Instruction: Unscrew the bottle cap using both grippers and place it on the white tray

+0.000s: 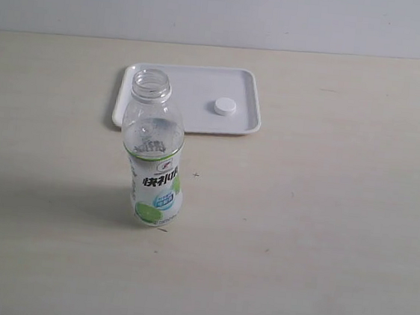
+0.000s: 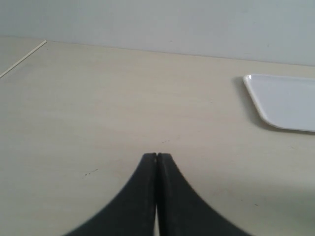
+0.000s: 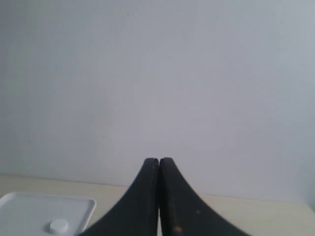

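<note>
The clear bottle stands upright on the table with its neck bare, just in front of the white tray. The white bottle cap lies on the tray, right of its middle; the right wrist view also shows the cap on the tray. Neither arm appears in the exterior view. My left gripper is shut with nothing between its fingers, over bare table, with a corner of the tray off to one side. My right gripper is shut and empty too, facing the wall.
A pale wooden table spreads around the bottle, with a grey-white wall behind it. A table edge shows in the left wrist view.
</note>
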Controlling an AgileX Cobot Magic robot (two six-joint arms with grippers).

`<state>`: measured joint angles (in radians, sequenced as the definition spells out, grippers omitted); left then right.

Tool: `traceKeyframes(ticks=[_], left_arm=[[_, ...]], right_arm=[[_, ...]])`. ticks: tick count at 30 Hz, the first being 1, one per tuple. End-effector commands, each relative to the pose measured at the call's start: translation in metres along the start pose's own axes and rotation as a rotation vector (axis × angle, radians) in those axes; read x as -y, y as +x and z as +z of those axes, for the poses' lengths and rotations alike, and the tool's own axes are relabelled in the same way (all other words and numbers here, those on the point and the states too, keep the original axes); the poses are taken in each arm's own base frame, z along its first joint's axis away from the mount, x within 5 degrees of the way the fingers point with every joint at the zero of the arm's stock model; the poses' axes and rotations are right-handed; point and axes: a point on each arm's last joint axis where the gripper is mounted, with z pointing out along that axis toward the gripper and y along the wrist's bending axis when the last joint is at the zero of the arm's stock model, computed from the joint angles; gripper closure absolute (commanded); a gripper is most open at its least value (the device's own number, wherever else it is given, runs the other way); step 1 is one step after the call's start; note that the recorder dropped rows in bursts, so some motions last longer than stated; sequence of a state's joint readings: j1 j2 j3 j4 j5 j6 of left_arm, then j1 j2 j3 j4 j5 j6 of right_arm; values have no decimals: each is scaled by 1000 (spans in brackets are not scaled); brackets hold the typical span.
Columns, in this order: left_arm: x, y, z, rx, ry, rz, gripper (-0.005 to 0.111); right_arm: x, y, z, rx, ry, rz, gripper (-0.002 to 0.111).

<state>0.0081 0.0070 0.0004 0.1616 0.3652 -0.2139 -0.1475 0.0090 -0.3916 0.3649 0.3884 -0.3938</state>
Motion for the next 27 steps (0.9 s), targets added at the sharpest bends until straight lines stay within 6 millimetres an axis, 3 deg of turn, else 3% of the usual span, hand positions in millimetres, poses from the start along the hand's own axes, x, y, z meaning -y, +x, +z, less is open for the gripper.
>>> traceKeyframes(ticks=[1, 15, 27], left_arm=[[0, -1, -1, 12, -3, 9, 107], [0, -1, -1, 12, -3, 9, 107], [0, -1, -1, 12, -3, 9, 107]], right_arm=[[-3, 12, 1, -84, -25, 4, 108], [11, 55, 12, -162, 135, 40, 108], [11, 97, 19, -230, 139, 17, 108]])
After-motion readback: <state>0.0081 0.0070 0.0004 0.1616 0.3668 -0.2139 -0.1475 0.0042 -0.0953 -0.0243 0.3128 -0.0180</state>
